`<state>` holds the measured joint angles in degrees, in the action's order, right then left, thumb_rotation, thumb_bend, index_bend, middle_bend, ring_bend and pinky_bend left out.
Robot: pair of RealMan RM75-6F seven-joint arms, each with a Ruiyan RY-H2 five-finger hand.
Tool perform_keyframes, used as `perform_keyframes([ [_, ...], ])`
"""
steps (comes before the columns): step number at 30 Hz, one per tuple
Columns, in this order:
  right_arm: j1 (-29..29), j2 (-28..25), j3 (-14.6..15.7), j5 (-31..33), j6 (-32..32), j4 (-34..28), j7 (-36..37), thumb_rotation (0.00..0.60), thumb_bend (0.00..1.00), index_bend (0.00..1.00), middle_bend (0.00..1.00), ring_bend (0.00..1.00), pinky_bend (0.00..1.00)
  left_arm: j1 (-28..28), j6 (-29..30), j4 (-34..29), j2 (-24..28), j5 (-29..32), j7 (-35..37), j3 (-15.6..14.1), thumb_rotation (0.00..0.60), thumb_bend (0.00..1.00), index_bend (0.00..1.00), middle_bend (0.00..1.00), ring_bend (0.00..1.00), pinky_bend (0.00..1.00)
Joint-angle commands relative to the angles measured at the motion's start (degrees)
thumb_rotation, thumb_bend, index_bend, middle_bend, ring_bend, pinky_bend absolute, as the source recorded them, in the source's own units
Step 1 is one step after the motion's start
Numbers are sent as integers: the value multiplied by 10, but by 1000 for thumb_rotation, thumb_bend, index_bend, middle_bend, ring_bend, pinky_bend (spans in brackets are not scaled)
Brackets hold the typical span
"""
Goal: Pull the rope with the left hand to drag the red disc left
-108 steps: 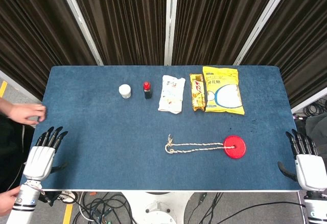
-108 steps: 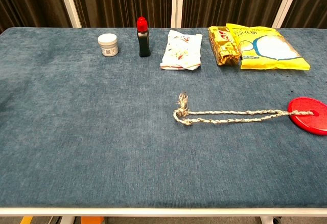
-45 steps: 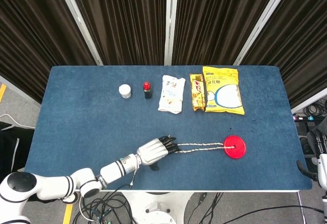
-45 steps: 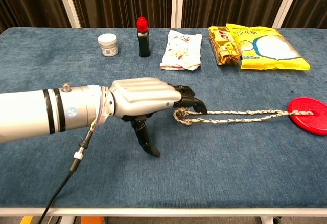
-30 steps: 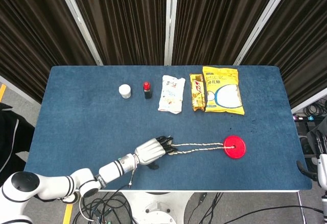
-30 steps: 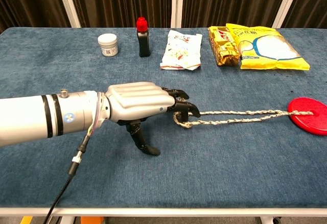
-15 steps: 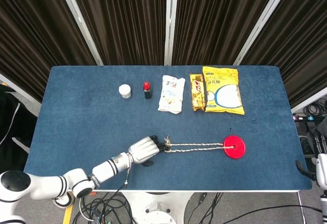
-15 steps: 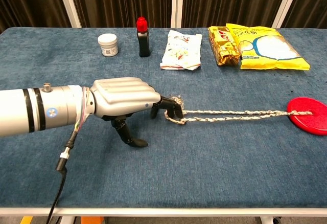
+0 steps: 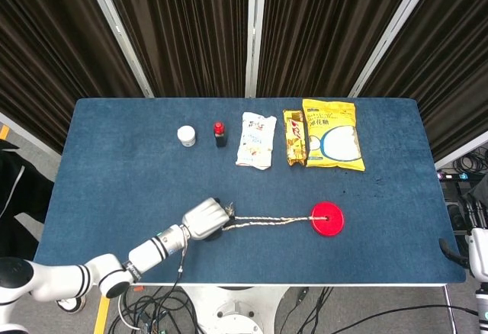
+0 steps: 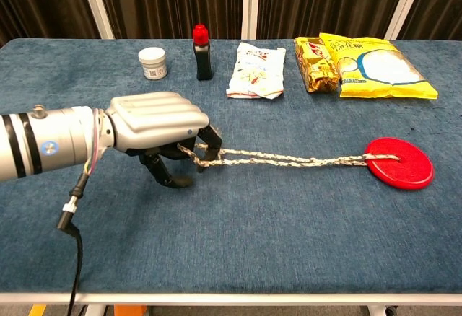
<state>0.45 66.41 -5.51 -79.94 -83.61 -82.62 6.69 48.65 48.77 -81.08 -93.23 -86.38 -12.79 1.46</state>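
My left hand (image 9: 203,219) (image 10: 155,127) grips the left end of a twisted beige rope (image 9: 267,221) (image 10: 289,161), fingers curled around the knotted loop. The rope runs taut to the right to a flat red disc (image 9: 327,219) (image 10: 398,163) lying on the blue table (image 9: 114,158). The disc sits right of the table's middle, near the front. Only a sliver of my right hand (image 9: 479,252) shows at the head view's right edge, off the table, and how its fingers stand is hidden.
Along the back of the table stand a white jar (image 9: 186,136) (image 10: 152,63), a dark red-capped bottle (image 9: 219,133) (image 10: 203,53), a white snack packet (image 9: 256,140) (image 10: 257,70), a gold packet (image 9: 295,137) (image 10: 315,64) and a yellow bag (image 9: 331,133) (image 10: 375,66).
My left hand closed on the rope's loop and drew back leftward. The rope went taut and the red disc slid left with it.
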Motion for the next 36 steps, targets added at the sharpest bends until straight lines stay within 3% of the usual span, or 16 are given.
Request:
perform_keyframes([
  [1,0,0,0,0,0,-1,-1,600,196,0,0,0,0,-4,7,-6,7,4,-5,2,600,324,709,1000,764,562],
  [4,1,-1,0,0,1,-3,-2,600,197,0,0,0,0,-9,13,-17,17,12,-7,5,600,331,774,1000,776,589],
  [14,3,-1,-1,2,6,-5,-4,600,198,0,0,0,0,-56,74,-43,92,73,-33,32,600,330,775,1000,796,631],
  [21,5,-2,-1,0,5,-11,-9,600,203,0,0,0,0,-108,119,-29,160,188,-106,56,600,331,777,1000,796,642],
  [28,5,-3,-1,-1,3,-16,-16,600,203,0,0,0,0,-172,179,-4,222,255,-71,78,600,331,778,1000,793,642],
  [36,9,2,2,-4,8,-19,-21,600,203,0,0,0,0,-219,208,7,252,253,-25,76,600,331,778,1000,789,634],
])
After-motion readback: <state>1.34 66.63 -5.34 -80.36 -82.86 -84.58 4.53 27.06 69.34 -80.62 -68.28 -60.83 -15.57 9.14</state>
